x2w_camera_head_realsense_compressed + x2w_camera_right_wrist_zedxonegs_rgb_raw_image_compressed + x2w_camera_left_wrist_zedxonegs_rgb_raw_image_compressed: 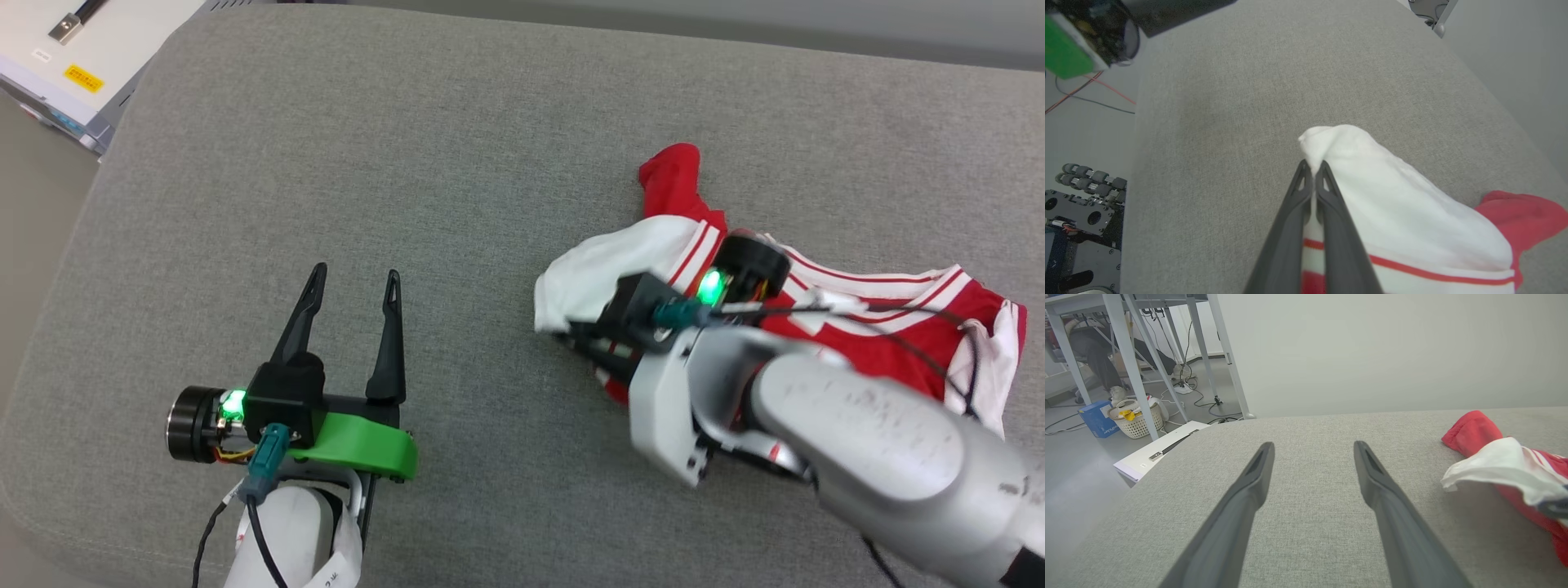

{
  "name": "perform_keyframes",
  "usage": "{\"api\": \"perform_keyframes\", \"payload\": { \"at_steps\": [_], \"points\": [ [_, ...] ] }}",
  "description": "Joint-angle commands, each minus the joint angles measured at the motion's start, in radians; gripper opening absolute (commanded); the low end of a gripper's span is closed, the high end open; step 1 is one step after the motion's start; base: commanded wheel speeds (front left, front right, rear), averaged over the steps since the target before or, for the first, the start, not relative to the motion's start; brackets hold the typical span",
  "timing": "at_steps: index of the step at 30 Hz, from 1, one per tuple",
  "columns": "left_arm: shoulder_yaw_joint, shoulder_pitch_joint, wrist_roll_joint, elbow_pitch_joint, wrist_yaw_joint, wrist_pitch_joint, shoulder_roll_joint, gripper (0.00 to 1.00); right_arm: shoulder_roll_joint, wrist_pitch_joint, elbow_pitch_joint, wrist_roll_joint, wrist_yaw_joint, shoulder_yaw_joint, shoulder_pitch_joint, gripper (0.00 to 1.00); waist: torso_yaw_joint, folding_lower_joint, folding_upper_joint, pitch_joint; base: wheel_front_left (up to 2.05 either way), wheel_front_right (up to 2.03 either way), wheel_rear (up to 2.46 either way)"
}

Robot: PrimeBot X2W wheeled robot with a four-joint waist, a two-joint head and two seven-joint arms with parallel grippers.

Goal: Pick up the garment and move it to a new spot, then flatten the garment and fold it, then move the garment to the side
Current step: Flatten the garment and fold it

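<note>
The garment (890, 322), red with white sleeves and red-and-white striped trim, lies crumpled on the right half of the grey cushioned surface (457, 163). In the right wrist view my right gripper (1313, 166) is shut, its two fingertips pinching the white sleeve (1392, 204) at its folded edge. In the head view the right wrist (694, 327) covers the middle of the garment. My left gripper (355, 278) hovers open over bare cushion well to the left of the garment; the left wrist view shows its fingers (1376, 477) spread, with the garment (1498, 465) at the right edge.
A white box (73, 57) with a yellow label stands off the cushion's far left corner. In the left wrist view, table legs (1131, 367), a basket (1135, 418) and cables are on the floor beyond. A dark wheeled base (1081, 212) shows at the right wrist view's lower left.
</note>
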Motion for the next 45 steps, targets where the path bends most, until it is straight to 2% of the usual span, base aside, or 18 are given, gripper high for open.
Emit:
{"api": "perform_keyframes", "payload": {
  "at_steps": [1,8,13,14,15,19,22,26,30,33,37,40,45],
  "points": [
    [0.003,0.001,-0.009,-0.001,0.0,-0.006,-0.005,1.0,0.016,0.003,0.018,0.004,-0.001,0.032,0.042,0.0,0.001,0.0,0.0065,0.004,0.0,0.0,0.0],
    [0.007,-0.005,-0.015,0.02,-0.004,-0.006,-0.007,1.0,0.059,0.049,0.191,0.008,-0.001,0.125,0.146,0.0,0.009,0.0,0.0065,0.011,0.0,0.0,0.0],
    [0.017,-0.002,-0.014,0.034,-0.004,-0.006,-0.007,1.0,0.083,0.029,0.233,-0.019,-0.001,0.131,0.183,0.0,0.003,0.0,0.0065,-0.002,0.0,0.0,0.0],
    [0.02,0.002,-0.012,0.037,-0.003,-0.006,-0.006,1.0,0.086,0.003,0.231,-0.023,-0.001,0.131,0.178,0.29,-0.001,0.0,0.0065,-0.01,0.0,0.0,0.0],
    [0.022,0.004,-0.011,0.039,-0.003,-0.006,-0.005,1.0,0.086,-0.021,0.227,-0.032,-0.001,0.131,0.171,1.0,-0.003,0.0,0.0065,-0.016,0.0,0.0,0.0],
    [0.026,0.022,-0.003,0.045,-0.002,-0.006,-0.002,1.0,0.068,-0.134,0.181,-0.051,-0.001,0.09,0.163,1.0,-0.015,0.0,0.0065,-0.057,0.0,0.0,0.0],
    [0.03,0.041,0.0,0.042,0.001,-0.006,0.001,1.0,0.033,-0.196,0.113,-0.074,-0.001,-0.012,0.192,1.0,-0.027,0.0,0.0065,-0.09,0.0,0.0,0.0],
    [0.033,0.07,0.005,0.033,0.004,-0.006,0.006,1.0,-0.029,-0.21,-0.003,-0.123,-0.001,-0.197,0.274,1.0,-0.045,0.0,0.0065,-0.123,0.0,0.0,0.0],
    [0.035,0.091,0.009,0.024,0.006,-0.006,0.011,1.0,-0.076,-0.183,-0.121,-0.211,-0.001,-0.439,0.38,1.0,-0.061,0.0,0.0065,-0.146,0.0,0.0,0.0],
    [0.035,0.105,0.01,0.017,0.007,-0.006,0.013,1.0,-0.1,-0.126,-0.206,-0.257,-0.001,-0.608,0.456,1.0,-0.073,0.0,0.0065,-0.157,0.0,0.0,0.0],
    [0.032,0.117,0.012,0.013,0.008,-0.006,0.015,1.0,-0.155,-0.018,-0.284,-0.295,-0.001,-0.766,0.51,1.0,-0.084,0.0,0.0065,-0.163,0.0,0.0,0.0],
    [0.029,0.12,0.011,0.013,0.007,-0.006,0.014,1.0,-0.201,0.09,-0.308,-0.288,-0.001,-0.836,0.532,1.0,-0.09,0.0,0.0065,-0.163,0.0,0.0,0.0],
    [0.022,0.121,0.008,0.011,0.007,-0.006,0.012,1.0,-0.261,0.344,-0.316,-0.182,-0.001,-0.899,0.576,1.0,-0.095,0.0,0.0065,-0.155,0.0,0.0,0.0]
  ]
}}
